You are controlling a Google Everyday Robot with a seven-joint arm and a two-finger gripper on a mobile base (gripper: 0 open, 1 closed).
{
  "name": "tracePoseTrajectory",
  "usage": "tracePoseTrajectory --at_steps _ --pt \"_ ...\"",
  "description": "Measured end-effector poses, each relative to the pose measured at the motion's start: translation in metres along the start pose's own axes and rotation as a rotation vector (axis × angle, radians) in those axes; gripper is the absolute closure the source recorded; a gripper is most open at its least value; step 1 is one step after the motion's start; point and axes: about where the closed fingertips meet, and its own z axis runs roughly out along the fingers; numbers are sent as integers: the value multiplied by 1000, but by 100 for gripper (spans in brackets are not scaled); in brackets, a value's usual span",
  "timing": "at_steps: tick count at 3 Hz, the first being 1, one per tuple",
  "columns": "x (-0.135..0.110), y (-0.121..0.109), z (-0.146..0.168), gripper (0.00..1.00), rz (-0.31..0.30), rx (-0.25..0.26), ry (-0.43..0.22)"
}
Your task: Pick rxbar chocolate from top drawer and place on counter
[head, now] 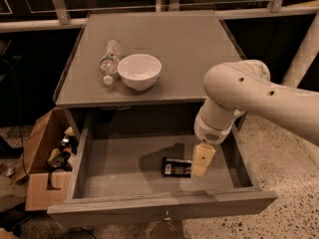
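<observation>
The rxbar chocolate, a black wrapper with a white patch at its left end, lies flat on the floor of the open top drawer, right of the middle. My gripper hangs inside the drawer, pointing down, right beside the bar's right end and partly over it. The white arm reaches in from the right. The grey-brown counter lies above the drawer.
A white bowl and a clear plastic bottle lying on its side stand at the counter's front left. An open cardboard box with several items sits on the floor left of the drawer. A metal rail runs behind the counter.
</observation>
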Motion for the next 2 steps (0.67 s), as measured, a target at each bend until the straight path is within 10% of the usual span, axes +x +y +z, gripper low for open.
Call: tracePoseTrajectory --at_steps 2 --pt "3 -8 29 0 13 -12 16"
